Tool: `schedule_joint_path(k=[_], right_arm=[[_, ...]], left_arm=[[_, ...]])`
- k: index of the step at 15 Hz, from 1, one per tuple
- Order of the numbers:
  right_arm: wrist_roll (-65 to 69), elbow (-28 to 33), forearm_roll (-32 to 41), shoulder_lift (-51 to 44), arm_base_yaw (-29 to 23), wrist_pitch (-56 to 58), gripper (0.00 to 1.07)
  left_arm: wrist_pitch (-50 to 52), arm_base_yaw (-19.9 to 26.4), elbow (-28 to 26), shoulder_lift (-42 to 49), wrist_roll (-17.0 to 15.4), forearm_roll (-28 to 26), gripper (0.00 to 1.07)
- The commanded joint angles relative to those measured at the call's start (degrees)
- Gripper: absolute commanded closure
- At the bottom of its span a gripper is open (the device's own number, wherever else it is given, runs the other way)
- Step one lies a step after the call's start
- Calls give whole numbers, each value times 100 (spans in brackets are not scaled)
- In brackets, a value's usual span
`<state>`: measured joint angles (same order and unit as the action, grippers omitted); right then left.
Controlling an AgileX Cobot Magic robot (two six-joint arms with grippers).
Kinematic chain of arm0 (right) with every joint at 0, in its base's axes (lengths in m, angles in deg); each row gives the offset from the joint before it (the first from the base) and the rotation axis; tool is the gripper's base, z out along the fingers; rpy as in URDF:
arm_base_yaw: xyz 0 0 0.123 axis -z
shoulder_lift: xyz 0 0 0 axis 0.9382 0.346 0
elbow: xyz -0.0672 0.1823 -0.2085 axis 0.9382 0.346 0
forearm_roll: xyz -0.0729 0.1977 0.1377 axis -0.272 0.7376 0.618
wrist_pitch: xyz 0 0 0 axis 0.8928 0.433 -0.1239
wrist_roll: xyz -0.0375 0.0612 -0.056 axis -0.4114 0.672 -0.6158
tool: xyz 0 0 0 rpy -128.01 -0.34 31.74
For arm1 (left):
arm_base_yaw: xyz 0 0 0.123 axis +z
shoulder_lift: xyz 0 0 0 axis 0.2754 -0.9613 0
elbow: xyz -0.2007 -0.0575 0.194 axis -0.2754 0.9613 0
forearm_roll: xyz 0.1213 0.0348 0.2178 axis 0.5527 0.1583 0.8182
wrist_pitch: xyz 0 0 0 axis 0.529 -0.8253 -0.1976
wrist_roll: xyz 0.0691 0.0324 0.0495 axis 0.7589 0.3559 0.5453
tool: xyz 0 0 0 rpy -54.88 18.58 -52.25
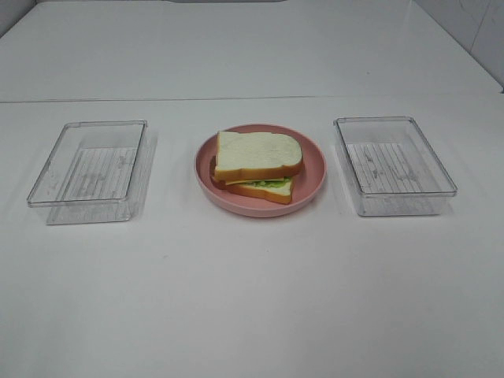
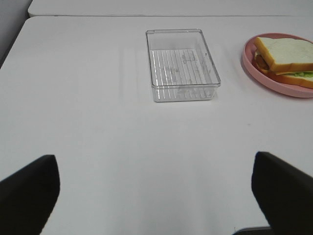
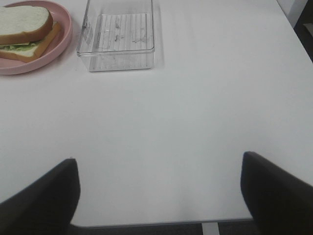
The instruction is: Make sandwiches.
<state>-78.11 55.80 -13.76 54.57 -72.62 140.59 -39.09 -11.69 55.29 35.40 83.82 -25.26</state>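
The assembled sandwich (image 1: pixel 257 166), soft-looking white bread with orange-brown crust over ruffled green lettuce, sits on the round pink plate (image 1: pixel 315 169) mid-worktop, so stacking looks finished. Ribbed clear plastic trays (image 1: pixel 88 169) flank it toward the left and right edges. Left gripper (image 2: pixel 156 196) and right gripper (image 3: pixel 159 196) hover near the front edge, jaws spread and holding nothing; probably no further move is needed.
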Motion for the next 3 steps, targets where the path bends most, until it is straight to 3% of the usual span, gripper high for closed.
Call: schedule_joint_path(k=[1,3], right_arm=[[-52,17,34,-172,17,-34,20],[-52,17,34,-172,17,-34,20]], left_arm=[[57,11,6,92,-23,-74,4],[57,11,6,92,-23,-74,4]])
